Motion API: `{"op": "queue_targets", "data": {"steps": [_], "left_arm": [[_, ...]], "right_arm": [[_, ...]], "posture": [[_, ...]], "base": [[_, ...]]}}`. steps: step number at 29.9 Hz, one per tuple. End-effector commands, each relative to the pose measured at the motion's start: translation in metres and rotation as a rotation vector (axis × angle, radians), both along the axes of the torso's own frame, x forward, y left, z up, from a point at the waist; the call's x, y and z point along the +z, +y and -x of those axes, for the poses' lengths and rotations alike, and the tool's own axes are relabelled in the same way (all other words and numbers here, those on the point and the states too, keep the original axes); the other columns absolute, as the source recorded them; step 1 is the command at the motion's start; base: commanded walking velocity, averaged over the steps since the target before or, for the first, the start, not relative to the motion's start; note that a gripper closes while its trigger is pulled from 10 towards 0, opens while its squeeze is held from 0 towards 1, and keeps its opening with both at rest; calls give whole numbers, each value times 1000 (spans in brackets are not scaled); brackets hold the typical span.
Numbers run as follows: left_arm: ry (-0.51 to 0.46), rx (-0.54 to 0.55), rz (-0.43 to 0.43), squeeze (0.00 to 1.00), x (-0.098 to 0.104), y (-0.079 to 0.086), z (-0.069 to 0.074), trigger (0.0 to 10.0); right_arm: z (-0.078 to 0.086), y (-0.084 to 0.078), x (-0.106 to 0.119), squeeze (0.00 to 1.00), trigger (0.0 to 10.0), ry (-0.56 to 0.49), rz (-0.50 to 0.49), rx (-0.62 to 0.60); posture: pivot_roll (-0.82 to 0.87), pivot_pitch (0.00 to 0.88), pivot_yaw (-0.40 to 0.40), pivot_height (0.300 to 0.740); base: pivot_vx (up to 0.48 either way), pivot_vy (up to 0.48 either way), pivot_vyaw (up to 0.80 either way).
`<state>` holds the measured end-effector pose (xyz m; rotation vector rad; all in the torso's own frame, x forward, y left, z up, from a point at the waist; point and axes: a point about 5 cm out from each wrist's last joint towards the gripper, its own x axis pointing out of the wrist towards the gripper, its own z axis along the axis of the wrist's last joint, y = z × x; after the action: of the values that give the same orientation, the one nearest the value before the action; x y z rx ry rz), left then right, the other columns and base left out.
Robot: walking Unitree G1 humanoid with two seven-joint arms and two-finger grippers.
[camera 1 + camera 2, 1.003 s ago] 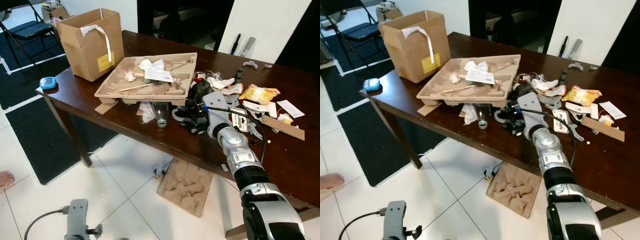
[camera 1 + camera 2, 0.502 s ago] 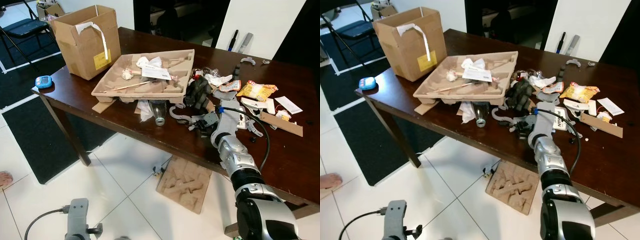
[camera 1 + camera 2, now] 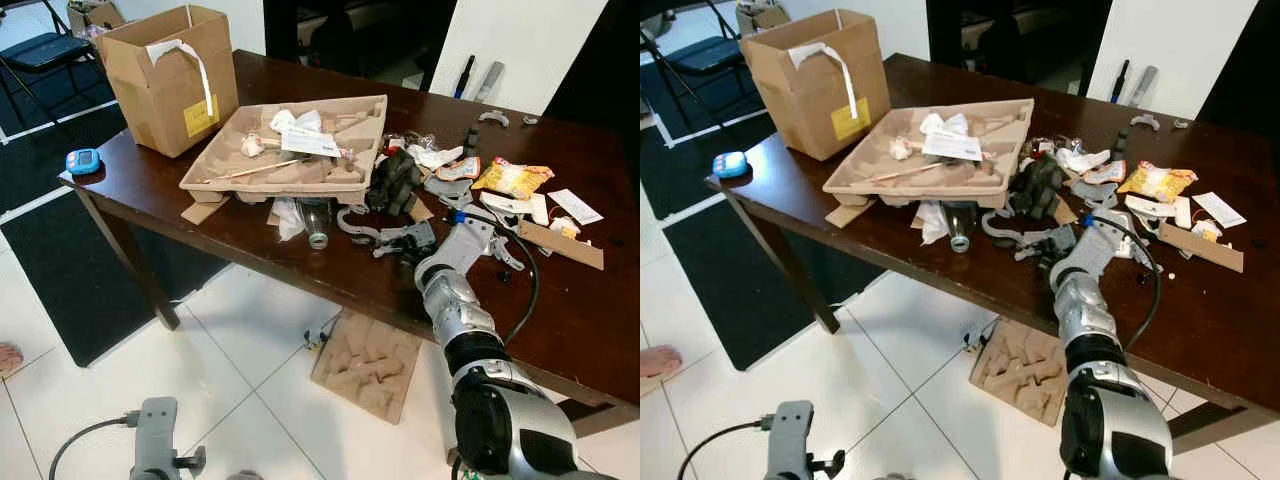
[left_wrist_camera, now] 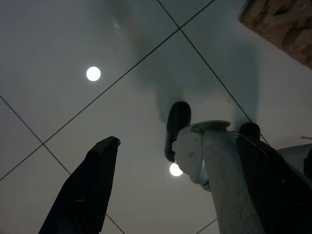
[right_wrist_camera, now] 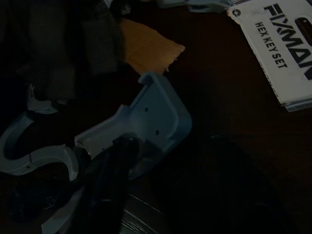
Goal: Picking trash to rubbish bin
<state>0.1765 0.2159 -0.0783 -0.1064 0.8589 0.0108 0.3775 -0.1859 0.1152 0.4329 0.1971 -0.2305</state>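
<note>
My right claw rests on the dark wooden bench against a pale grey moulded plastic piece, its opening too dark to tell.

Hex key card cut off.

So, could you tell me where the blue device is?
The blue device lies on the table's front-left corner, left of the cardboard box.
</note>
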Motion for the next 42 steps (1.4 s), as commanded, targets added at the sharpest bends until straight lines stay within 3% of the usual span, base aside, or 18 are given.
{"op": "queue_targets", "data": {"steps": [1, 12, 21, 23, 30, 31, 37, 39, 42], "left_arm": [[15, -5, -3, 0, -2, 1, 6, 10000], [2, 9, 3, 0, -2, 0, 4, 10000], [-5, 9, 0, 0, 0, 1, 1, 10000], [-36, 11, -4, 0, 4, 2, -6, 10000], [-94, 13, -9, 0, 13, 5, -21, 10000], [-130, 2, 2, 0, 19, 5, -30, 10000], [-173, -31, 33, 0, 25, 1, -41, 10000], [-220, -56, 69, 0, 32, -4, -51, 10000], [-240, -69, 84, 0, 35, -6, -55, 10000]], "right_arm": [[0, 6, -3, 0, 0, 12, -34, -1], [-4, 11, 2, 0, 0, -27, -131, -9], [-5, -4, 12, 0, 0, -100, -178, -110], [-4, -18, 18, 0, 0, -151, -215, -191], [-4, -36, 29, 0, 0, -224, -259, -266], [-5, -42, 36, 0, 0, -264, -301, -280], [-7, -49, 47, 0, 0, -320, -301, -249], [-9, -56, 60, 0, 0, -391, -319, -208], [-10, -59, 66, 0, 0, -427, -332, -194]], "posture": [[137, 151, -9, 740], [141, 152, -14, 740], [139, 149, -11, 740], [137, 147, -11, 740], [135, 140, -12, 740], [134, 137, -13, 740], [136, 131, -14, 740], [136, 127, -14, 740], [136, 126, -14, 740]], "base": [[0, 0, 0], [0, 0, 0], [0, 0, 0], [0, 0, 0], [0, 0, 0], [0, 0, 0], [0, 0, 0], [0, 0, 0], [0, 0, 0]]}}
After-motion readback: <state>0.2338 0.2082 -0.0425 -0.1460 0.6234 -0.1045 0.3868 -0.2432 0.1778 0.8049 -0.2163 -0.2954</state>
